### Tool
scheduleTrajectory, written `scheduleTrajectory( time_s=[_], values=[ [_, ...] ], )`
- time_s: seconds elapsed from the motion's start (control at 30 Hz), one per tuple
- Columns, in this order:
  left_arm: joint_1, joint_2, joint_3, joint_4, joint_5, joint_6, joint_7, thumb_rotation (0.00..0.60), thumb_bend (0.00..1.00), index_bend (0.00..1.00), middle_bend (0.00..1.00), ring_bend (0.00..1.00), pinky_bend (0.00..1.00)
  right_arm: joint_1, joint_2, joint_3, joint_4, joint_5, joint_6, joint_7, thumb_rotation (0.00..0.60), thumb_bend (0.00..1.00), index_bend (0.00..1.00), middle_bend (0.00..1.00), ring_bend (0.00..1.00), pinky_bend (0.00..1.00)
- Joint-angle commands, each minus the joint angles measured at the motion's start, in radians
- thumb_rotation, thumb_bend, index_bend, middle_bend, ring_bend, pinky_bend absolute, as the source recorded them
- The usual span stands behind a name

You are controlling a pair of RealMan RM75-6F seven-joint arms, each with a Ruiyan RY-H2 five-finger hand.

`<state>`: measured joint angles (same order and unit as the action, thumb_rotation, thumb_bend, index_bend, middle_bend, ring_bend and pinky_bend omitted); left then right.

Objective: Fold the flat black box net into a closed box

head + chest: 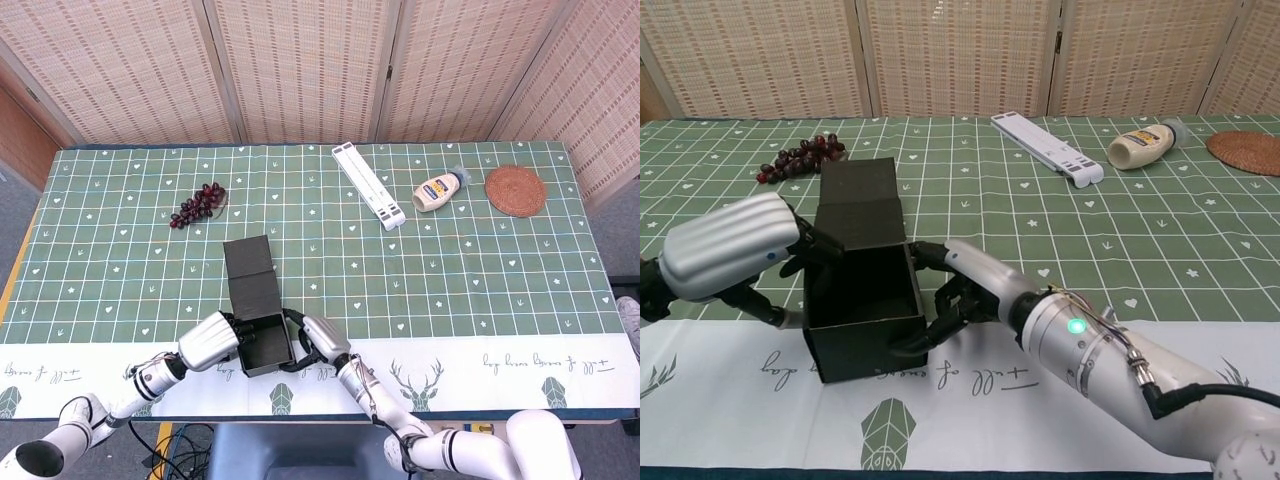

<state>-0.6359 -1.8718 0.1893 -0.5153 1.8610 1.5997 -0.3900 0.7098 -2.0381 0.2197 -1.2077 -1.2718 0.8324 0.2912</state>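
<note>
The black box [262,343] [860,310] stands near the table's front edge with its walls up and its top open. Its lid flap [250,272] [860,200] is open at the back, raised off the cloth. My left hand [210,340] [730,245] grips the box's left wall, fingers curled over the rim into the inside. My right hand [318,338] [965,290] holds the right wall, its fingers [925,340] wrapped around the front right corner. The inside of the box looks empty.
A bunch of dark grapes [198,204] [800,156] lies behind the box to the left. Further back are a white folded stand [368,186] [1050,147], a mayonnaise bottle [440,190] [1145,146] and a woven coaster [516,190] [1248,152].
</note>
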Motion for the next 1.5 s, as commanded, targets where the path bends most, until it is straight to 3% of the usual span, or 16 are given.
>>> scheduleTrajectory(
  time_s=[0.03,0.43,0.67,0.93,1.03,1.13,1.3,1.5],
  values=[
    [0.001,0.0,0.0,0.001,-0.001,0.001,-0.002,0.6,0.17,0.71,0.66,0.64,0.83,0.0,0.0,-0.001,0.0,0.0,-0.001,-0.001,0.6,0.38,0.31,0.42,0.78,1.0],
    [0.01,-0.008,-0.001,0.013,-0.005,0.002,-0.009,0.6,0.17,0.7,0.64,0.63,0.83,0.0,0.0,0.0,-0.004,0.003,-0.002,-0.008,0.6,0.38,0.3,0.42,0.78,1.0],
    [0.018,0.008,-0.01,-0.012,-0.016,0.01,-0.001,0.6,0.17,0.38,0.43,0.56,0.82,-0.003,0.005,0.002,-0.009,-0.001,0.005,-0.006,0.6,0.38,0.29,0.42,0.78,1.0],
    [0.021,0.045,-0.035,-0.078,-0.034,0.028,0.012,0.6,0.17,0.23,0.29,0.43,0.78,-0.011,0.018,0.01,-0.022,-0.001,0.024,-0.003,0.6,0.38,0.25,0.42,0.78,1.0],
    [0.024,0.064,-0.052,-0.123,-0.052,0.027,0.0,0.6,0.17,0.22,0.27,0.4,0.77,-0.013,0.024,0.015,-0.029,-0.001,0.03,-0.001,0.6,0.37,0.14,0.35,0.78,1.0],
    [0.029,0.087,-0.069,-0.177,-0.073,0.019,-0.019,0.6,0.17,0.21,0.25,0.34,0.76,-0.013,0.04,0.016,-0.042,-0.004,0.025,0.007,0.6,0.34,0.0,0.22,0.77,1.0],
    [0.039,0.123,-0.093,-0.26,-0.106,0.001,-0.027,0.6,0.17,0.2,0.23,0.3,0.74,-0.027,0.067,0.004,-0.068,-0.008,0.037,0.003,0.6,0.24,0.0,0.04,0.68,1.0],
    [0.059,0.163,-0.122,-0.36,-0.151,-0.026,-0.052,0.6,0.17,0.19,0.22,0.3,0.74,-0.054,0.151,-0.012,-0.147,0.002,0.035,-0.002,0.6,0.17,0.0,0.0,0.64,1.0]
  ],
)
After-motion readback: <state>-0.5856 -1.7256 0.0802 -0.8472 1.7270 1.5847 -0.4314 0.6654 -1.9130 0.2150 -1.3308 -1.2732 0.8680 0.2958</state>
